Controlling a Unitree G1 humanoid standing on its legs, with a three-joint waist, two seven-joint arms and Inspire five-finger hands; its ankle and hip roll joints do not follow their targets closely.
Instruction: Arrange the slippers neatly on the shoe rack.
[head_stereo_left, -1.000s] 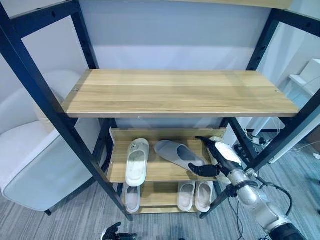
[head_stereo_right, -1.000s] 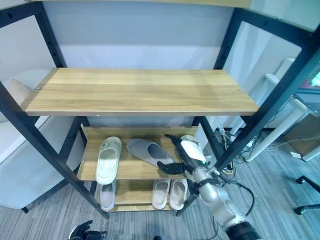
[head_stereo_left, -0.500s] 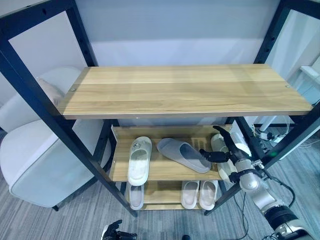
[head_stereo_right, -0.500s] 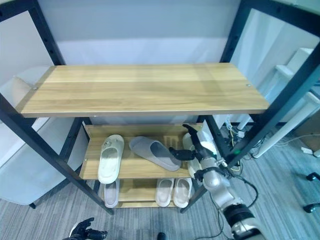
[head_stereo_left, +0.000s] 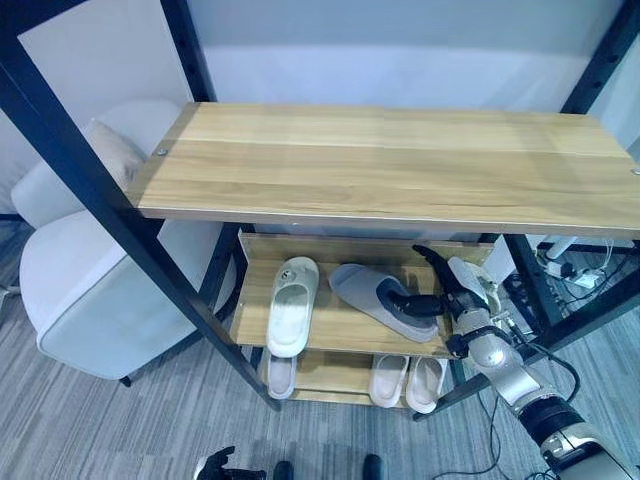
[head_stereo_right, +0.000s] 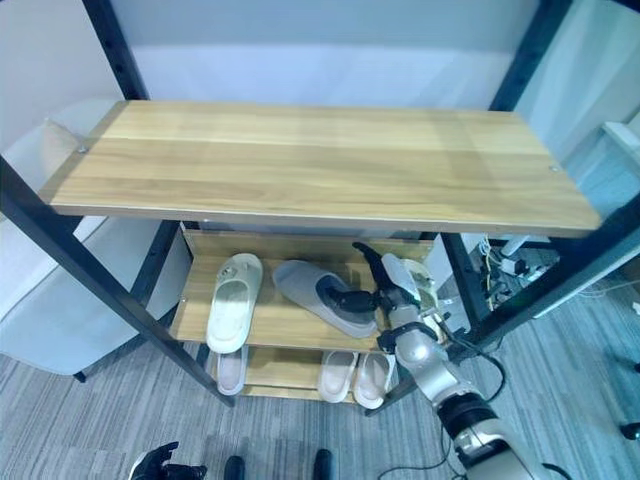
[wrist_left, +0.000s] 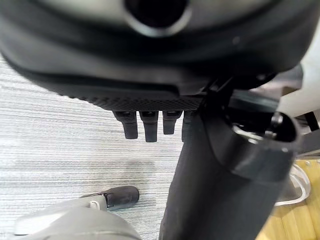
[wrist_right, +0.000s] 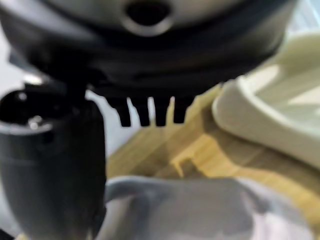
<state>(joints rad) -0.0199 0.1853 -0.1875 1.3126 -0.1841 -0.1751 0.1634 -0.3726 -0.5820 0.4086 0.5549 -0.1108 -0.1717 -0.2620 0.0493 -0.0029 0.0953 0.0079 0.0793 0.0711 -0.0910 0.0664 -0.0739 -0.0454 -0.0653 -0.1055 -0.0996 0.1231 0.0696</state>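
Grey slipper (head_stereo_left: 378, 297) lying askew on middle shelf (head_stereo_left: 335, 325), centre-right of frame, toe toward upper left. Right hand (head_stereo_left: 432, 296) at its heel end, thumb inside the opening, fingers spread straight above; no grip closed. Cream slipper (head_stereo_left: 290, 306) left of it, lengthwise, apart. Another cream slipper (head_stereo_left: 478, 281) behind the hand at right. Three pale slippers (head_stereo_left: 407, 379) on bottom shelf. Left hand (head_stereo_left: 228, 467) at lower edge over carpet, fingers straight. White armchair (head_stereo_left: 90, 270) at left.

head eyes: high, down on shoe rack (head_stereo_left: 360, 170), shared | wrists: close along hands
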